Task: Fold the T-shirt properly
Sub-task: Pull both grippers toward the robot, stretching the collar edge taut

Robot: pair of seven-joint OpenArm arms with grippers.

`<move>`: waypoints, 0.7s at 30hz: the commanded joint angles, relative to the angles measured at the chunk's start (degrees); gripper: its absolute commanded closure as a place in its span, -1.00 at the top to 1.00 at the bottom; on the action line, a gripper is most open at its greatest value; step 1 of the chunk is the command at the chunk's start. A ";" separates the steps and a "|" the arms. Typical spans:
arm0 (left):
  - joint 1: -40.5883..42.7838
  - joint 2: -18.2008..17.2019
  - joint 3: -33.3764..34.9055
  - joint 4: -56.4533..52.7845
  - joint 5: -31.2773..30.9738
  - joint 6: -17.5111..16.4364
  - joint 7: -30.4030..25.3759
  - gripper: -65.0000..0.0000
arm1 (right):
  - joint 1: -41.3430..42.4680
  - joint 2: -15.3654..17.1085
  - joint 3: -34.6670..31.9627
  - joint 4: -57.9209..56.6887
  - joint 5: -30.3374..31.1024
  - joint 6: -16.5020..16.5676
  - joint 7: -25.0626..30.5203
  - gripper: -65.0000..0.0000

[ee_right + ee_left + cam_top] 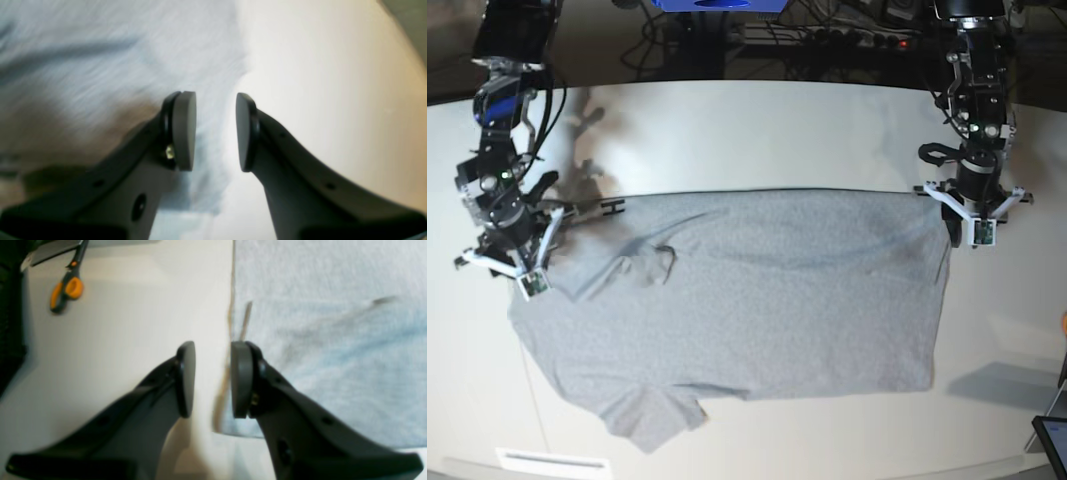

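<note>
Nearest to us, the T-shirt lies spread flat on the pale worktop, plain grey side up. One short sleeve pokes out at the near left, and the other is bunched and creased toward the far left. Its near edge runs roughly straight across, and the far edge forms a dark straight line across the middle of the worktop.

At the shirt's far left corner we see the right arm's fingers hovering over the crumpled sleeve. In the right wrist view the fingers stand parted with a clear gap between the pads, nothing pinched; fabric lies below one pad and bare worktop below the other.

At the far right corner, the left arm's fingers sit above the shirt's edge. The left wrist view shows these fingers also released, straddling the hem line with a gap between the pads. Orange-handled scissors lie on the worktop well apart from the shirt.
</note>
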 commanded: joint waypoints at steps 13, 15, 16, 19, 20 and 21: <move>-0.85 2.59 1.48 -8.10 0.12 0.30 -16.52 -0.43 | -1.92 -6.65 9.41 1.84 7.56 -0.63 1.25 -0.38; -0.85 2.59 1.48 -9.34 0.12 0.30 -17.05 -0.43 | -1.92 -6.65 10.12 0.53 9.49 -0.63 1.16 -0.37; -0.85 2.59 1.48 -9.42 0.12 0.30 -17.05 -0.43 | -1.92 -6.65 10.20 -0.18 10.02 -0.63 0.72 -0.36; -0.76 2.59 1.57 -9.42 0.12 0.30 -17.05 -0.43 | -1.83 -6.65 10.03 -0.53 10.37 -0.63 -1.30 -0.24; -0.85 2.59 1.57 -9.42 0.12 0.30 -17.05 -0.43 | -1.83 -6.65 9.94 -0.53 10.37 -0.63 -1.30 -0.25; -0.85 2.59 1.57 -9.42 0.12 0.30 -17.05 -0.43 | -1.83 -6.65 9.94 -0.53 10.37 -0.63 -1.30 -0.25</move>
